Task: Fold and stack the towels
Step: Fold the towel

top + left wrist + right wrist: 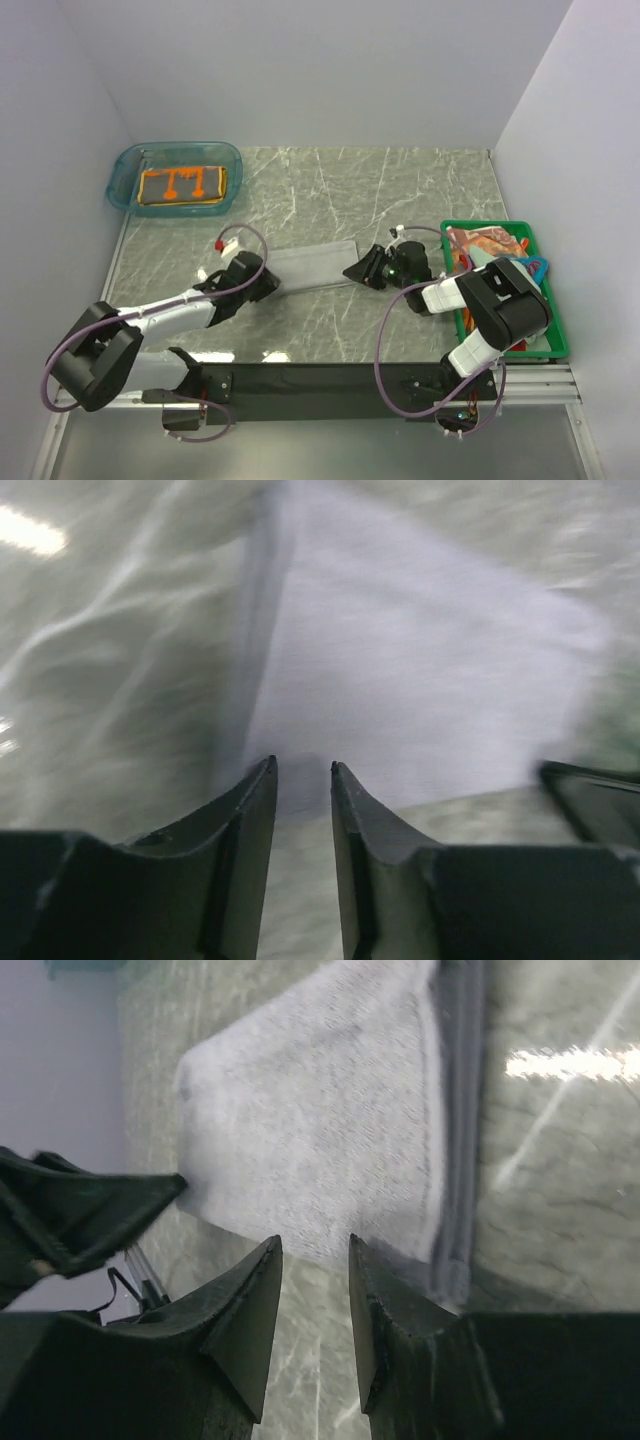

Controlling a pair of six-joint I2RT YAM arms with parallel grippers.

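The pale grey-white towel [312,265] lies flat in the middle of the bench [400,190], folded into a long narrow strip. Its long axis runs left to right, roughly along the near edge, with the right end tipped slightly toward the far edge.

At the strip's left end sits the left pincer [268,282]. In its wrist view the two dark fingers [250,820] stand a narrow gap apart, tips right at the short edge of the cloth [400,680], and nothing is pinched between them.

At the other end is the right pincer [358,270]. It shows the same posture in its wrist view, with a slim gap and only bench surface between the fingertips [255,1290]. The towel's short edge [320,1130] lies just beyond them, with a thicker folded border running down one long side.

In the far left corner, the clear teal tub [118,185] holds an orange-brown towel [182,185], folded, its long side running left to right. Along the right edge, the green crate [485,224] carries a crumpled red patterned towel [485,245].
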